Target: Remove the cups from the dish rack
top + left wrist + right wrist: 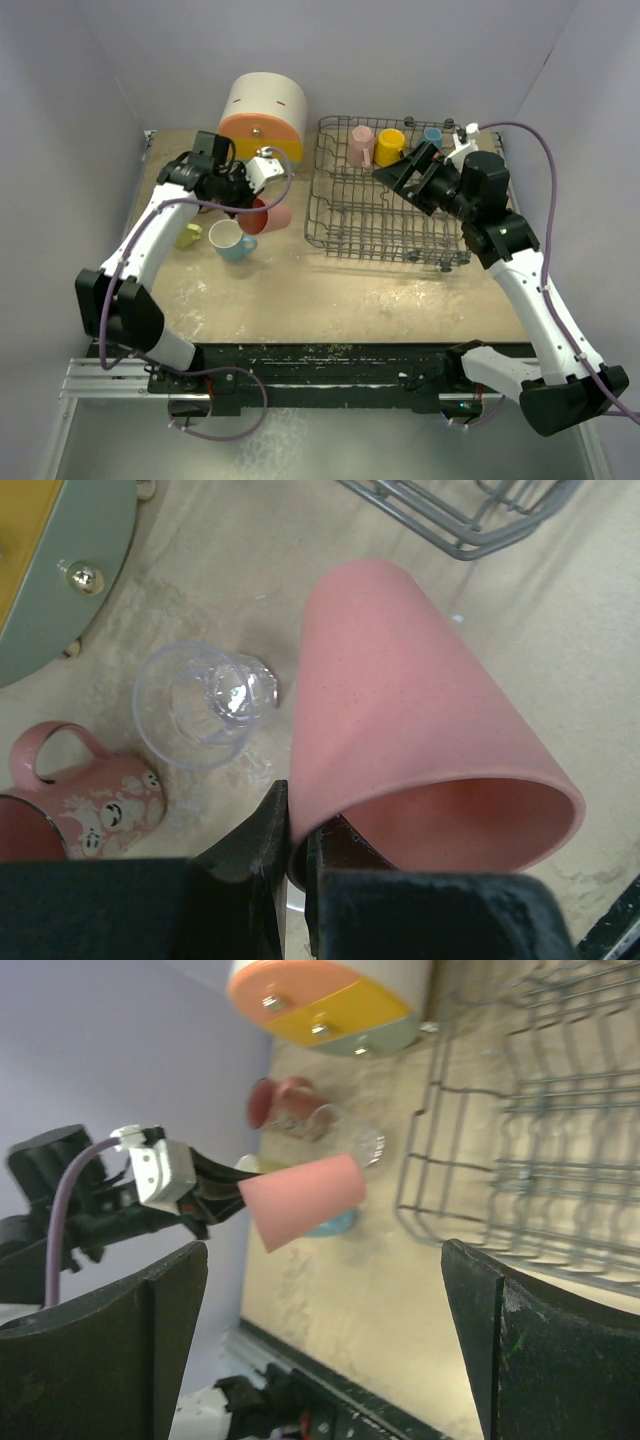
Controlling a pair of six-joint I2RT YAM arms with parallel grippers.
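You are looking at a plain salmon-pink tumbler (420,720), a pink mug (100,805) that is showing little white faces all over, and a see-through glass (195,705) with no colour at all. The dish rack (380,215) is showing dark grey wires, and you are also seeing a pale pink cup (361,146), a yellow cup (390,147), a small light blue cup (432,135), a light blue mug (230,241) and a pale green cup (189,236). The table (400,290) is looking sandy tan, and the round cabinet (265,100) is showing a cream top with orange, yellow and soft green drawer fronts.
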